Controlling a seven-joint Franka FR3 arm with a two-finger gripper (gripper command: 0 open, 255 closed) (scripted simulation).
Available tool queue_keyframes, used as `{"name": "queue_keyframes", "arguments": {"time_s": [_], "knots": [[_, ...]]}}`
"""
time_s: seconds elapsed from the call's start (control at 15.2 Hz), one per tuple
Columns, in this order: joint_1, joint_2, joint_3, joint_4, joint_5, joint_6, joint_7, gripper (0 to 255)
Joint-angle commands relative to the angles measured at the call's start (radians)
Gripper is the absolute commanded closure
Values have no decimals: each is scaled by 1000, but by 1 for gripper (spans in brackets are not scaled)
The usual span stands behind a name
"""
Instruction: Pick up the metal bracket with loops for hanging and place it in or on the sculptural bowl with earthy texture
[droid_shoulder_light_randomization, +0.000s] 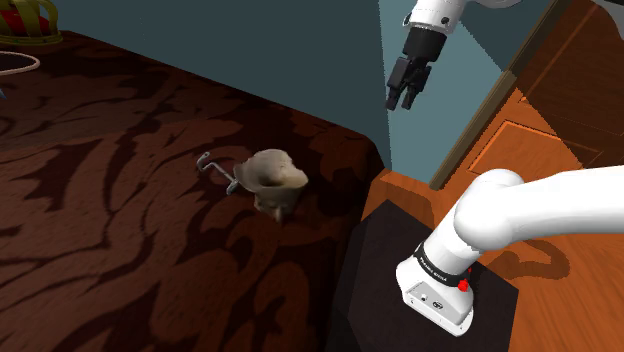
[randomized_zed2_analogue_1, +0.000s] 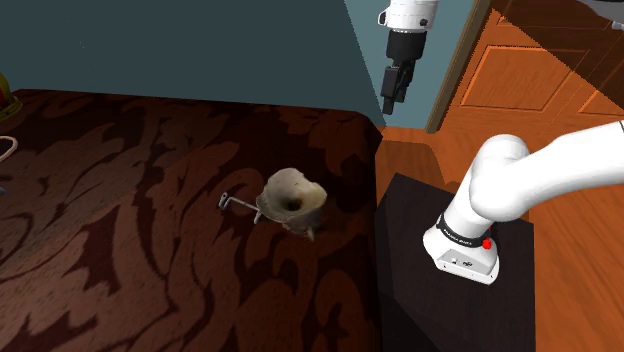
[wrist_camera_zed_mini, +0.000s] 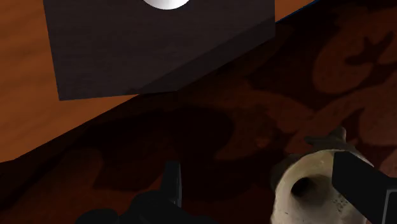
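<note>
Maroon, dark-patterned work surface (droid_shoulder_light_randomization: 120, 240) recorded, bordered by a teal wall (droid_shoulder_light_randomization: 300, 60) and an orange wooden floor (droid_shoulder_light_randomization: 530, 150). I find the pale beige, rough-textured sculptural bowl (droid_shoulder_light_randomization: 275, 178) standing on this surface, near its edge and not far from the black box stand (droid_shoulder_light_randomization: 380, 290). The bowl's dark opening shows in the second exterior view.

The thin grey metal bracket with a hooked end (droid_shoulder_light_randomization: 215, 170) lies flat on the surface at the bowl's side, towards the shoulder view's left. Its near end reaches the bowl's wall; I cannot tell whether they touch. It is neither in nor on the bowl.

The black two-finger gripper (droid_shoulder_light_randomization: 400, 103) hangs high in front of the teal wall, pointing down, well apart from bracket and bowl. In the wrist view its fingers (wrist_camera_zed_mini: 172, 184) stand wide apart with nothing clasped between them. The bowl is seen far below, next to one finger.
</note>
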Motion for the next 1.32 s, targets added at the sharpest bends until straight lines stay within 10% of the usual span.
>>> {"name": "queue_keyframes", "arguments": {"time_s": [0.0, 1.25], "knots": [[0, 0, 0, 0, 0, 0, 0, 0], [81, 573, 263, 122, -36, 502, 172, 0]]}}
